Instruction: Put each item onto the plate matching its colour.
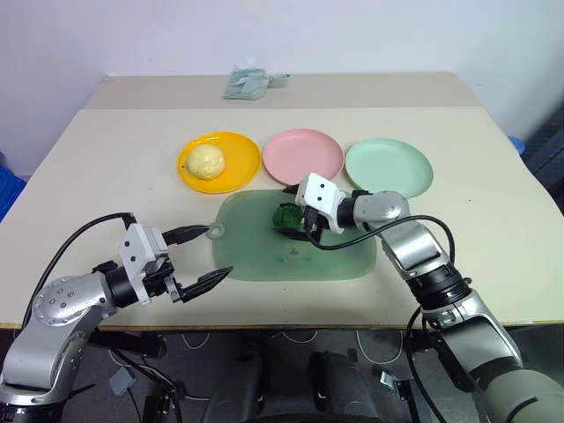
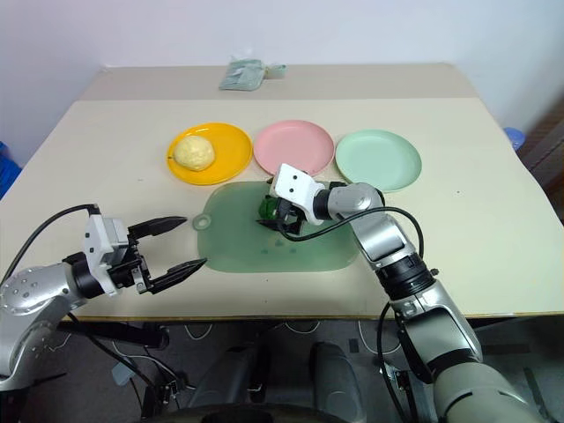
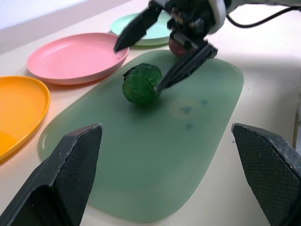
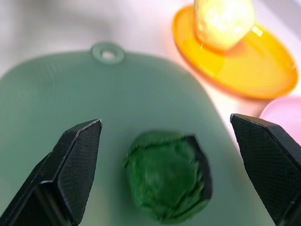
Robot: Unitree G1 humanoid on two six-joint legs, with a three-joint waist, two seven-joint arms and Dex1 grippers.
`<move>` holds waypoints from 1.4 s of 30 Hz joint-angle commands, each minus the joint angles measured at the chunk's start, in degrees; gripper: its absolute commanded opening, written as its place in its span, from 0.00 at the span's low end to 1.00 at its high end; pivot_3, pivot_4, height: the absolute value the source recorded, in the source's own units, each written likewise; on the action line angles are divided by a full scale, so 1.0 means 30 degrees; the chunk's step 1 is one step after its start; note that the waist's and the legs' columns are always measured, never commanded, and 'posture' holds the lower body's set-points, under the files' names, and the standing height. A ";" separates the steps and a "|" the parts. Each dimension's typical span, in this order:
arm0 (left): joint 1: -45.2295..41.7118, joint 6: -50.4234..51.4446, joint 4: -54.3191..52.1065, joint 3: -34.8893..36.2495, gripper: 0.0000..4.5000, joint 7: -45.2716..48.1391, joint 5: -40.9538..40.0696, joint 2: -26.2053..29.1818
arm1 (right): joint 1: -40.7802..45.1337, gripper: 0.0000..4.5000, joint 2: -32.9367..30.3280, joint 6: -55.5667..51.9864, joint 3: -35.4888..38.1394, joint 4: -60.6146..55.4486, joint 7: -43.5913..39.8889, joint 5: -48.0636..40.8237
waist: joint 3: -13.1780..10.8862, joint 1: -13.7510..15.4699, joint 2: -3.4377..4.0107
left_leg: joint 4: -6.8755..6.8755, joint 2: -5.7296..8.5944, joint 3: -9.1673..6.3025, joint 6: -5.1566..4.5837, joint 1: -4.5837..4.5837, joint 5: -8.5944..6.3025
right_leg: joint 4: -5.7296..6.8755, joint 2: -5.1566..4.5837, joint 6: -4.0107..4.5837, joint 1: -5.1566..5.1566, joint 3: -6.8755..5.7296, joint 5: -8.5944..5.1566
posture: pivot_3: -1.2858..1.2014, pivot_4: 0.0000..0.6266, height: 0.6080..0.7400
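Right jaws (image 1: pixel 295 222) are gaping around the green lump (image 3: pixel 142 84); left jaws (image 2: pixel 176 243) are idling open
Yellow lump (image 1: pixel 204 161) is sitting on its orange plate (image 1: pixel 242 166); green and maroon (image 3: pixel 177 47) remain

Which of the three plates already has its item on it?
The orange-yellow plate, the left one in the row as the head views show it, holds the pale yellow lump. The pink plate and mint green plate are bare.

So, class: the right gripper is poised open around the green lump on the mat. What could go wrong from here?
1. The green lump is round, so the right gripper might nudge it rolling instead of gripping.
2. The maroon lump lies close by the gripper and could get knocked.
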State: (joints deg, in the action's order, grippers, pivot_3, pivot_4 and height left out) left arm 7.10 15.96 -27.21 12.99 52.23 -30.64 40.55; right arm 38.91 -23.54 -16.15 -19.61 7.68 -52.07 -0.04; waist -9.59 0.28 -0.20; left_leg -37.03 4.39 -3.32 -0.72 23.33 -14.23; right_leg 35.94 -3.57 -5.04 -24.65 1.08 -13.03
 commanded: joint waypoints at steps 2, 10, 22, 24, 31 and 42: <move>0.0215 -0.0155 -0.0608 0.0217 1.00 -0.0124 -0.0087 0.0014 | 0.0650 0.99 0.0141 0.0883 -0.0366 0.0631 -0.0234 0.0589 | -0.0001 -0.0029 0.0001 | 0.0003 0.0000 0.0000 0.0000 0.0000 0.0000 | 0.0000 0.0000 0.0000 -0.0003 0.0000 0.0000 | 0.52 0.24 1.00; 0.0741 -0.0615 -0.0321 0.0391 1.00 -0.0046 0.0067 -0.0077 | 0.1092 0.81 0.0511 0.1801 -0.0590 0.1778 -0.0165 0.1279 | -0.0002 -0.0238 0.0003 | 0.0009 0.0000 0.0000 0.0000 0.0001 0.0000 | 0.0000 0.0001 0.0001 -0.0005 0.0000 -0.0001 | 0.52 0.24 1.00; 0.0759 -0.1033 0.0141 0.0142 1.00 0.0029 0.0149 -0.0297 | 0.3145 0.37 0.0575 -0.3183 0.5486 0.0318 0.1017 -0.3871 | -0.0025 -0.0311 0.0038 | 0.0015 0.0000 -0.0003 0.0001 0.0010 -0.0001 | 0.0000 0.0000 0.0001 -0.0013 0.0003 0.0000 | 0.52 0.24 1.00; 0.0599 -0.0967 0.0243 0.0062 1.00 -0.0018 0.0011 -0.0440 | 0.4635 0.37 -0.0382 -0.1486 0.6555 0.3852 0.2580 -0.3059 | -0.0028 -0.0304 0.0042 | 0.0014 0.0000 -0.0003 0.0003 0.0009 -0.0003 | -0.0002 -0.0002 0.0004 -0.0013 0.0002 -0.0001 | 0.52 0.24 1.00; 0.0019 -0.0889 0.0719 0.0003 1.00 0.0056 -0.0156 -0.0778 | 0.7675 0.37 -0.2072 0.3776 0.6904 1.5749 0.4559 -0.0990 | -0.0023 -0.0473 0.0034 | 0.0086 0.0001 0.0003 -0.0011 0.0013 -0.0005 | -0.0172 -0.0003 0.0042 0.0027 -0.0016 0.0018 | 0.52 0.24 1.00; 0.0126 -0.1457 0.1273 0.0094 1.00 0.0362 0.0188 -0.0800 | 0.8436 1.00 -0.1686 0.5935 0.7606 2.1325 0.6430 -0.0305 | -0.0061 -0.0560 0.0102 | 0.0215 -0.0009 0.0055 0.0031 0.0003 0.0031 | -0.0156 0.0016 -0.0022 -0.0048 0.0041 0.0062 | 0.52 0.24 1.00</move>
State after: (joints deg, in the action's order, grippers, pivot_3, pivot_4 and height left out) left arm 7.13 12.89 -22.79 12.32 52.93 -30.04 37.94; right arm 61.90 -28.09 0.07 1.76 71.84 -33.38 -0.75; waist -9.78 -1.40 0.10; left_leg -36.39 4.36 -3.16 -0.63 23.33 -14.13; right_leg 35.47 -3.52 -5.10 -24.78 1.20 -12.85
